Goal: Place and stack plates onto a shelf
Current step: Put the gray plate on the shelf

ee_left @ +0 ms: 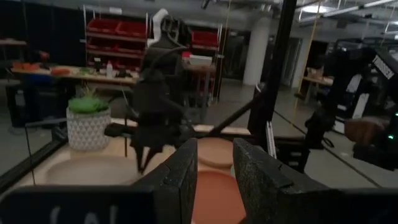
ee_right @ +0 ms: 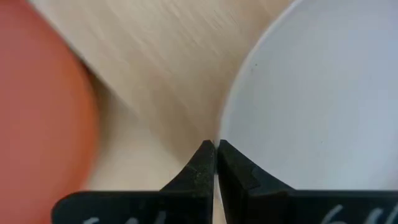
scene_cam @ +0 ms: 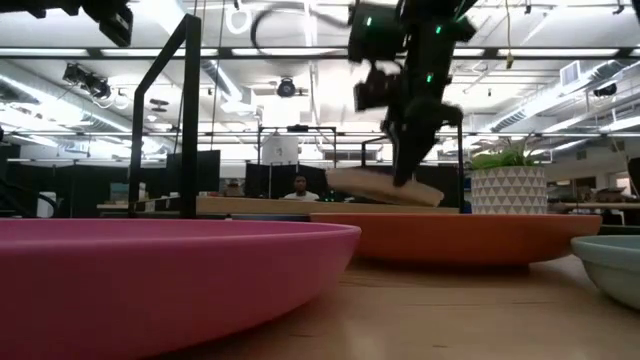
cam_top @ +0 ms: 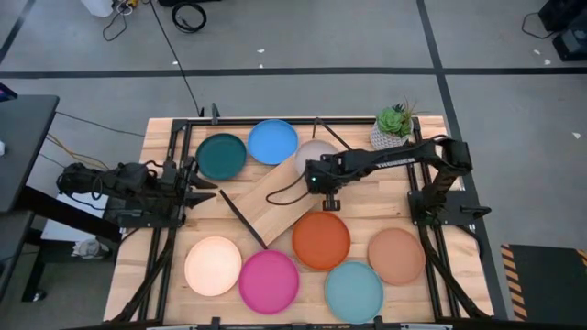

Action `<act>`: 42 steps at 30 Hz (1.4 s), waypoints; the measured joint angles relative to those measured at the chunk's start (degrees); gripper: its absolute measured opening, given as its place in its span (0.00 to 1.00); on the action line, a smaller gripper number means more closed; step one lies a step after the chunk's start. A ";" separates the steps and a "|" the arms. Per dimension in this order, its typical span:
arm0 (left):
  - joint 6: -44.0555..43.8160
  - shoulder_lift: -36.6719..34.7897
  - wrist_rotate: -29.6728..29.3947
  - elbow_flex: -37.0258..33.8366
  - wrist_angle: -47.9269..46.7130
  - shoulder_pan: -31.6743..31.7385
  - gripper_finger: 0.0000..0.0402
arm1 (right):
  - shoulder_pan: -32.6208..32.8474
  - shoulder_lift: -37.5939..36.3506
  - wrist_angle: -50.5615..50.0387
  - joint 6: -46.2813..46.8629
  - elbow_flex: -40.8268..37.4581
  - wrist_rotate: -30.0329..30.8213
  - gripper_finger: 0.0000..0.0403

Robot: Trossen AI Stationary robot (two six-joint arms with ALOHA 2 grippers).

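The right tool [cam_top: 328, 194] reaches across the shelf [cam_top: 275, 203], fingers clamped on the grey plate's [cam_top: 316, 151] rim — tilted; the left tool [cam_top: 204, 191] waits apart.

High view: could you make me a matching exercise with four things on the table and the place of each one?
1 teal plate
2 pink plate
3 plant
4 grey plate

a in the right arm's fingers
b between cream plate and light blue plate
c at a table corner
d beside the blue plate, not held

Pairs: 1-d, 2-b, 3-c, 4-a
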 joint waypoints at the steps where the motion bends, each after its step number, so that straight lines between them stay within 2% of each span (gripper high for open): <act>1: -0.44 0.74 0.02 0.10 0.51 -0.05 0.27 | -0.43 0.83 -0.44 -0.59 0.00 0.68 0.03; 8: -1.13 3.48 0.02 0.07 0.35 -0.02 0.27 | -1.32 3.11 -0.08 -3.46 0.24 2.74 0.06; 13: -1.15 3.81 0.01 0.07 0.42 0.00 0.27 | -1.26 2.94 -0.55 -4.80 0.03 0.42 0.10; 21: -2.14 3.79 0.04 0.07 0.62 0.00 0.27 | -1.14 2.54 -1.49 -5.03 -0.04 -2.15 0.11; 32: -2.28 3.79 0.04 0.07 0.29 0.00 0.27 | 0.14 2.21 -1.55 -3.62 -0.04 -1.93 0.12; 42: -1.99 3.79 0.04 0.07 -0.10 0.00 0.27 | 2.52 2.12 -6.78 3.54 4.78 -0.36 0.25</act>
